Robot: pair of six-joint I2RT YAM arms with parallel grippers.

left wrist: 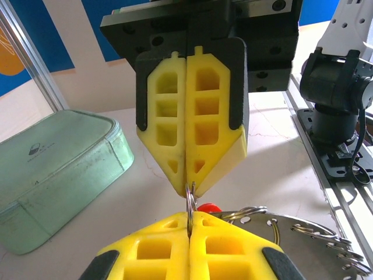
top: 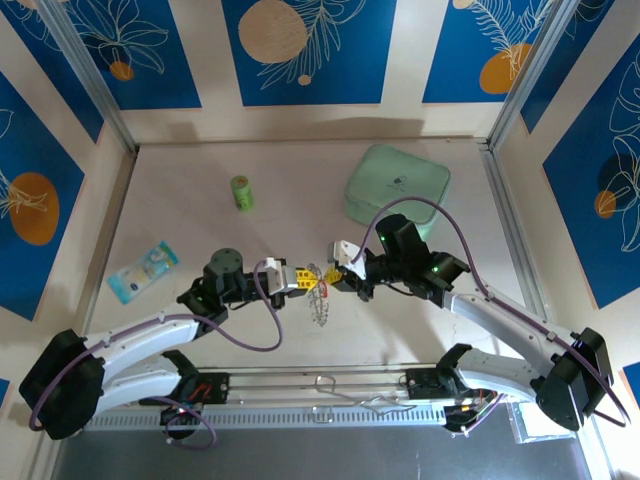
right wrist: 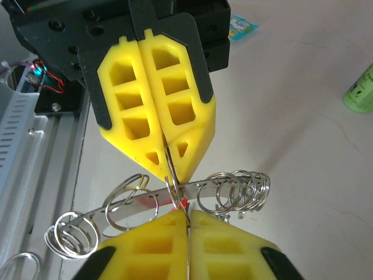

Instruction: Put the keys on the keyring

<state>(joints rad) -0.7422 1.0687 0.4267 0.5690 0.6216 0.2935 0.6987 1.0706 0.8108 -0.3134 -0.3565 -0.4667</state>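
Yellow fingers (left wrist: 157, 251) of the left gripper (left wrist: 189, 219) sit right up at the lens, clamped together. The right gripper (left wrist: 187, 190) is nose to nose with them and just as closed. Both pinch the same small wire loop (left wrist: 190, 202) between their tips. Can't tell if that loop belongs to a key or to the keyring's fringe, but a red tag (left wrist: 208, 207) peeks out just behind it.

The keyring (top: 318, 303) itself is mid-table, a bit toward the near edge, right under the two tips. Whether it's resting or hanging, no idea.

My guess on handling: light, stiff, springy wire that's slick in those pads, and the spiky fringe will snag and swing. I'd grab a key by its plastic tag, and the ring by a bare stretch between the dangly bits.

A green case (top: 397, 185) sits well apart, toward the far right corner.
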